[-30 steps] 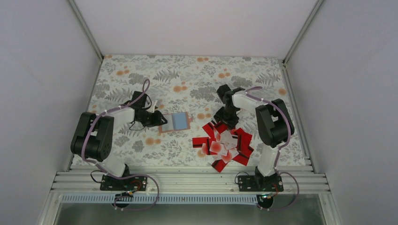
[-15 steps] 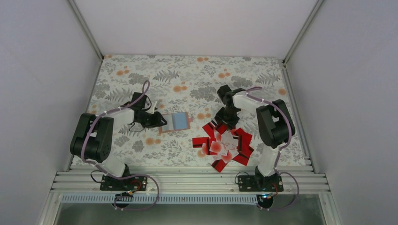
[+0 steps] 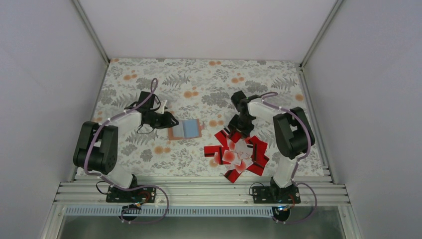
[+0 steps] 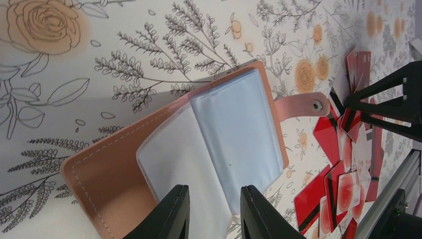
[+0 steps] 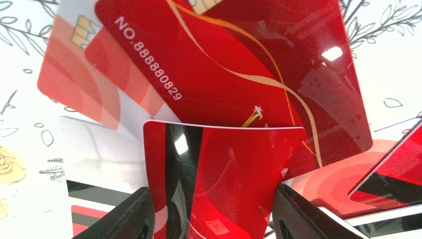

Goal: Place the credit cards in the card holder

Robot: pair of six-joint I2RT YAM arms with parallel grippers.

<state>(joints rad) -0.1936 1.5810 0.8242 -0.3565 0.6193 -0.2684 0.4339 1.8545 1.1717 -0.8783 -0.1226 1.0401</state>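
Note:
The card holder (image 3: pixel 185 129) lies open on the flowered table, tan leather with pale bluish sleeves; it fills the left wrist view (image 4: pixel 224 134). My left gripper (image 3: pixel 170 121) is at its left edge, open and empty, its fingertips (image 4: pixel 179 199) just over the sleeves. The credit cards (image 3: pixel 240 152) lie in a loose pile, red with black stripes and white with red blots. My right gripper (image 3: pixel 238 129) is at the pile's far edge, shut on a red card (image 5: pixel 224 174) with a black stripe, held by its two side edges above other cards (image 5: pixel 224 64).
The holder's pink strap with a snap (image 4: pixel 303 105) sticks out toward the pile (image 4: pixel 348 164). The aluminium rail (image 3: pixel 199 191) runs along the near edge. White walls close in the table (image 3: pixel 199 79) on three sides.
My left gripper has shifted a little away from the near edge, along the holder's left edge. The right gripper and the pile have hardly moved.

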